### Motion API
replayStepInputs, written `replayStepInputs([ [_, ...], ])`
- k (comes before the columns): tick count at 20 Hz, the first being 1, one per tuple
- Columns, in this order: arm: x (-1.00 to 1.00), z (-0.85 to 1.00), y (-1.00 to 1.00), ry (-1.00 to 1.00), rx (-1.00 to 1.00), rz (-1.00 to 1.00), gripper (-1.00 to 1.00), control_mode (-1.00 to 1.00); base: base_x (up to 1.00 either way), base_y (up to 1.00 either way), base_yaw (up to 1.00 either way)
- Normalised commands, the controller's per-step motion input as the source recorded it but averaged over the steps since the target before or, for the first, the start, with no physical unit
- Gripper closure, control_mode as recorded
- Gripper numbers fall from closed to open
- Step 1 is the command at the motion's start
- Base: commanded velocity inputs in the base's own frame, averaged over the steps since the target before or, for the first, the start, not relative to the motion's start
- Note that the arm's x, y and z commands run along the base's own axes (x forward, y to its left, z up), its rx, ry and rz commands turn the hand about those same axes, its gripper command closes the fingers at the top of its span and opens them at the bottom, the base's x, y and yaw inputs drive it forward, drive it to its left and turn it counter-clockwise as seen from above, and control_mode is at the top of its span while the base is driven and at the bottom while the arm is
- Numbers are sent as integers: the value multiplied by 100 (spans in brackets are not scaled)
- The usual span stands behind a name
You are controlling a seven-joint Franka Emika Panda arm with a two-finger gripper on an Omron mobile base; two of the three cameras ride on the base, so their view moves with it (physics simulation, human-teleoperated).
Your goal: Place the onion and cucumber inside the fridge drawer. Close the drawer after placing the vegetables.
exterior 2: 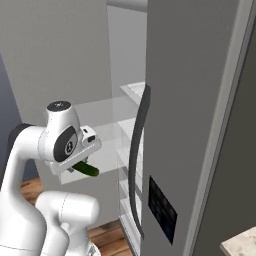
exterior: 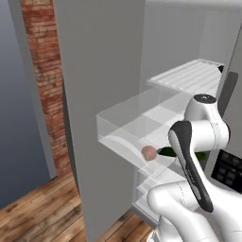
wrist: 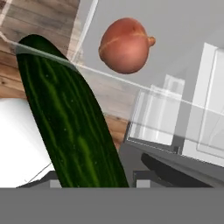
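Observation:
The clear fridge drawer stands pulled out from the grey fridge. The reddish-brown onion lies on the drawer's floor. A dark green cucumber sticks out from my gripper, which hovers over the drawer's right part, close to the onion. In the hand view the cucumber runs up from between the fingers and crosses the drawer's pale rim. A tip of the cucumber peeks out beside my arm in the left base view. The fingertips themselves are hidden.
The open grey fridge door stands to the drawer's left. A white ribbed shelf sits above the drawer. The other door, with its long dark handle and a dark panel, stands at the right. Wooden floor lies below.

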Motion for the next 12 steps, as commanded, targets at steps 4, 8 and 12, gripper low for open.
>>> replayStepInputs([
  [4, 0, 0, 0, 0, 0, 0, 100, 100, 0, -20, 3],
  [8, -18, 5, -35, -3, 0, 0, 100, -100, 0, 0, 0],
  [12, -44, 54, -35, -5, 0, 0, 100, -100, 0, 0, 0],
])
